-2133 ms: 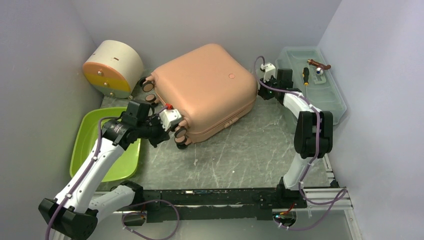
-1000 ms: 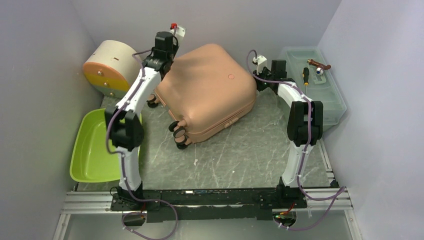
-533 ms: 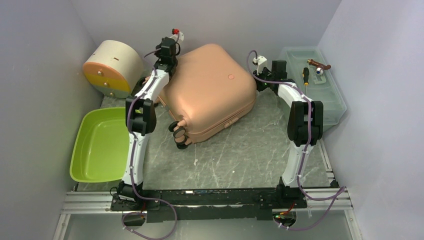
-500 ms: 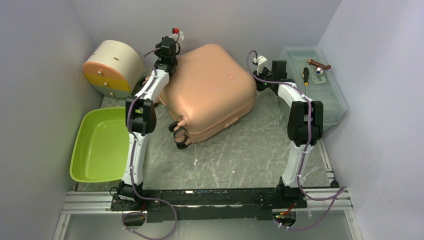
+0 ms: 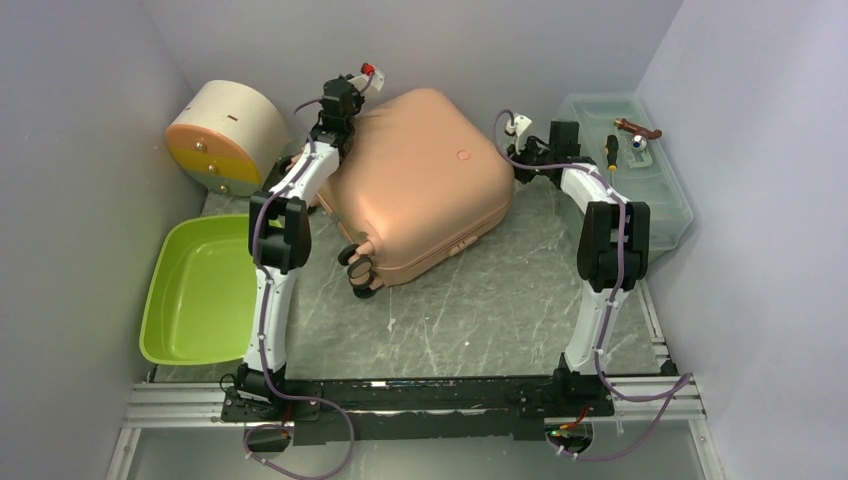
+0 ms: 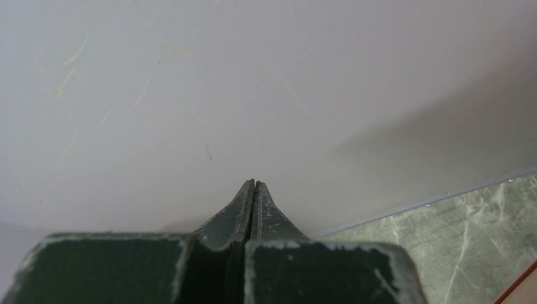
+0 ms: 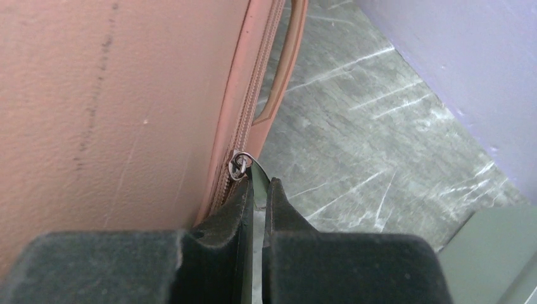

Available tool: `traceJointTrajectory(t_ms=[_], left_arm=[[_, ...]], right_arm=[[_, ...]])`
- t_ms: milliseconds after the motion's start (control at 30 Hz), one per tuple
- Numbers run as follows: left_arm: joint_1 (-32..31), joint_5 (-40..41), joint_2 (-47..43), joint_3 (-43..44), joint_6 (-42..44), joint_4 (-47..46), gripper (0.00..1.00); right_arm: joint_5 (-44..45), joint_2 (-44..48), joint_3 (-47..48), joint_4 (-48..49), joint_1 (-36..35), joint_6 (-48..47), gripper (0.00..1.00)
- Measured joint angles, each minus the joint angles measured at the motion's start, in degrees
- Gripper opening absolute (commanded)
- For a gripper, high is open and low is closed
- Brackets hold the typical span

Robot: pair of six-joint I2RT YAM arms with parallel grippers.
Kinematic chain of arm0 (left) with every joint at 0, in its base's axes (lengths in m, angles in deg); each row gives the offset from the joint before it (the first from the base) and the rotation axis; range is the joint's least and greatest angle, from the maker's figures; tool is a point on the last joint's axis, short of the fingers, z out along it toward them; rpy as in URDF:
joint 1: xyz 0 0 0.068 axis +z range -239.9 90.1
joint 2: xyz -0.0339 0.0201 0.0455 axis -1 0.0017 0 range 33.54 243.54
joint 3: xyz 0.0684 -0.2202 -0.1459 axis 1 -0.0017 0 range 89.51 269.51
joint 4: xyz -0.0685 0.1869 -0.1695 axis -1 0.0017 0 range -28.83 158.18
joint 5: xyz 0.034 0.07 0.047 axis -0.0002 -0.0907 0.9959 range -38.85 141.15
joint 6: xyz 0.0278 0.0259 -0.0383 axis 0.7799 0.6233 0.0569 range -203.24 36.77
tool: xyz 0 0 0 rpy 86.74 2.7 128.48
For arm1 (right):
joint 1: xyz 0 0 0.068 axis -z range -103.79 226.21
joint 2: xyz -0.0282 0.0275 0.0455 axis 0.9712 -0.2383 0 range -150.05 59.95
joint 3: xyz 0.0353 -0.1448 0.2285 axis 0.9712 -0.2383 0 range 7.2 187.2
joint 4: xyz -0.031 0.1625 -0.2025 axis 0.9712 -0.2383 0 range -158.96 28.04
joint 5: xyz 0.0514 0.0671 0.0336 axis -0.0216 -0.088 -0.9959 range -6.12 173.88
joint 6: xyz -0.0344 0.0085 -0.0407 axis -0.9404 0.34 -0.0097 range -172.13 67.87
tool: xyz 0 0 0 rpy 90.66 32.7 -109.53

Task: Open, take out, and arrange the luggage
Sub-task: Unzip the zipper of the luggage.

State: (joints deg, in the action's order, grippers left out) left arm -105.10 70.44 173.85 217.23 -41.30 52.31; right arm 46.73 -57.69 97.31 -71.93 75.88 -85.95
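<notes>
— Where is the luggage (image 5: 420,185)?
— Lying flat and closed on the grey worktop (image 5: 470,300), toward the far wall and turned at an angle; its dark wheels (image 5: 358,270) point to the near left; its side handle (image 7: 288,60) is on the right-hand edge.
— And the right hand (image 7: 256,180)?
— At the luggage's right edge, against the zip seam; its fingers are pinched on the thin zipper pull (image 7: 239,166), whose ring shows just past the tips.
— The left hand (image 6: 253,190)?
— Raised at the luggage's far left corner; its fingers are pressed together with nothing between them, pointing at the pale wall; whether it touches the shell I cannot tell.
— What lies around?
— A cream half-round box (image 5: 222,135) with orange-yellow fronts at the far left, near the wheels; a lime-green tray (image 5: 200,290) on the left; a translucent toolbox (image 5: 640,190) along the right wall, with a screwdriver (image 5: 611,150) on its lid.
</notes>
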Motion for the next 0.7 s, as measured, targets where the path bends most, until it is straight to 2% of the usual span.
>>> traceJointTrajectory(t_ms=[167,300,533,700], left_arm=[[0.0,-4.0,-0.7,-0.9,1.6,0.4,0.0],[0.0,-7.3,-1.0,-1.4,1.9,0.7,0.0],[-0.8,-12.8,-2.6,-3.5,2.8,2.0,0.0],[-1.7,-15.2,-3.5,-4.1,4.0,3.9,0.0]], right_arm=[[-4.2,-1.6,4.0,-5.9,0.6,-7.5,0.0],[-7.4,-1.0,3.5,-9.5,1.2,-14.5,0.0],[-9.1,5.7,-4.5,-14.7,1.2,-26.0,0.0],[-9.4,12.0,-12.2,-15.6,0.7,-28.7,0.0]])
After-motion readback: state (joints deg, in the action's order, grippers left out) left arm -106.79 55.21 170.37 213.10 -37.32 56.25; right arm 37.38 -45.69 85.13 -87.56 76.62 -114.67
